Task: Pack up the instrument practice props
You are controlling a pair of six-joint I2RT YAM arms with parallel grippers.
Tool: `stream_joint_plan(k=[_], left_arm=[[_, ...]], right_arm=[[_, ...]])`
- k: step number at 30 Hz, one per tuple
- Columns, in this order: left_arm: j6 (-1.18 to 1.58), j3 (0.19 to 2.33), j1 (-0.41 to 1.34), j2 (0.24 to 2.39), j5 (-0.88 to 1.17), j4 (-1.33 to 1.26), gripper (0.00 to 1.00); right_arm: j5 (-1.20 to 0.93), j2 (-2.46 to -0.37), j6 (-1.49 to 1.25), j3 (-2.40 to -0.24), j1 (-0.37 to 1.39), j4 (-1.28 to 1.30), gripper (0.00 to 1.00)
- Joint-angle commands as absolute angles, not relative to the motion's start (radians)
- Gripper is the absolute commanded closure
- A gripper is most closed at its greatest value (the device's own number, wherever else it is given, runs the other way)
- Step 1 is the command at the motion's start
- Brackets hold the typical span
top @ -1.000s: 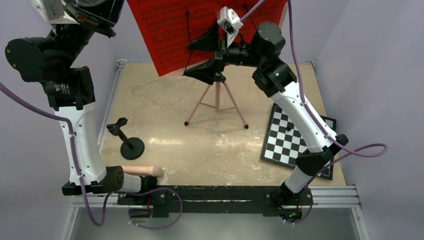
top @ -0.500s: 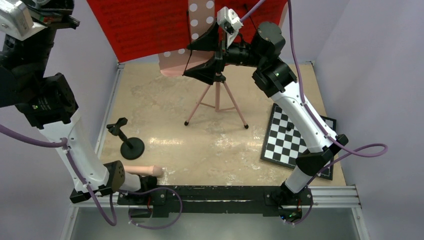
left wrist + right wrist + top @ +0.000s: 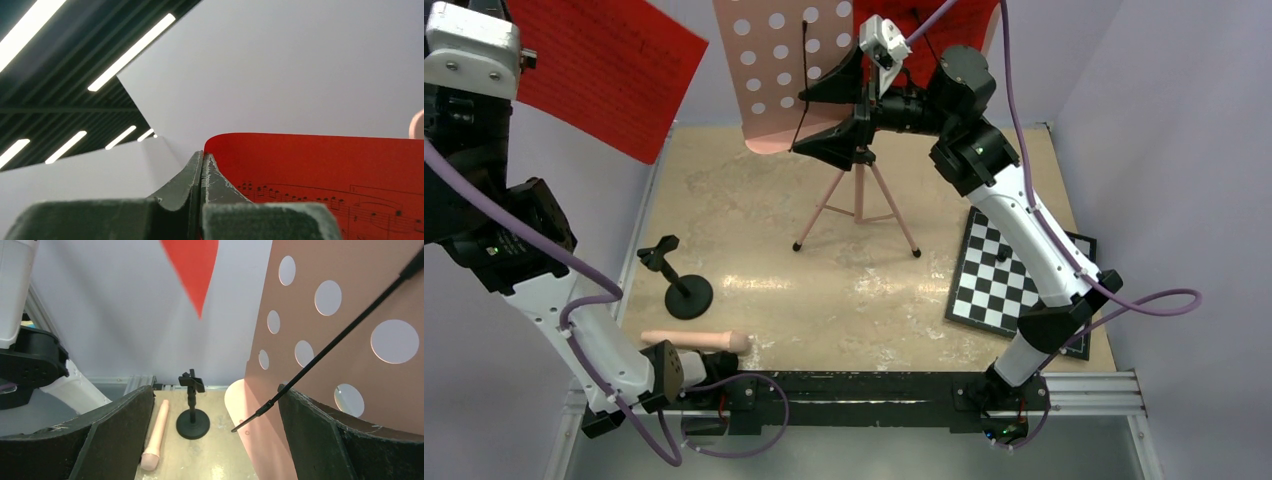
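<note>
My left gripper [image 3: 202, 157] is shut on the edge of a red sheet-music page [image 3: 320, 185]. In the top view it holds that page [image 3: 604, 75] high at the far left, clear of the pink music stand. The stand's perforated desk [image 3: 789, 70] is uncovered above its tripod legs [image 3: 857, 205]. A second red page [image 3: 944, 20] shows behind the right arm. My right gripper [image 3: 834, 115] is open beside the desk's lower edge. In the right wrist view the desk [image 3: 350, 305] and its thin black holder arm [image 3: 325, 355] lie close to the right finger [image 3: 325, 440].
A pink rod [image 3: 694, 341] lies on the table near the left arm's base. Beside it a black stand with a round base [image 3: 686, 290] is upright. The black-and-white checkerboard [image 3: 1009, 280] lies under the right arm. Purple walls close in the table.
My left arm has swung left and up, carrying the red page off the desk and uncovering its holes. The right arm has not moved.
</note>
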State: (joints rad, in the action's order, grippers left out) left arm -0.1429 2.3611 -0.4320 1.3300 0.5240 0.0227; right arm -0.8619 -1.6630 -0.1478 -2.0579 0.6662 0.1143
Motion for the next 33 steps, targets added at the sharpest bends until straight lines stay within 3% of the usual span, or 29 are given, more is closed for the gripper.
stream_joint_plan(k=[1,11,27,33], left_arm=[[-0.174,2.220,-0.443,1.320,0.593,0.110,1.00],[-0.141,2.009,-0.442,1.317,0.770,0.281,1.00],[0.075,1.806,-0.423,1.356,0.822,0.176,1.00],[0.044,1.583,-0.408,1.306,0.838,0.147,1.00]], right_arm=[[-0.853,-1.569,-0.097,-2.023,0.664,0.126,0.01],[-0.706,-1.440,0.047,-1.829,0.632,0.145,0.01],[-0.769,-1.257,0.148,-1.609,0.613,0.206,0.01],[-0.736,-1.168,0.231,-1.509,0.614,0.251,0.01]])
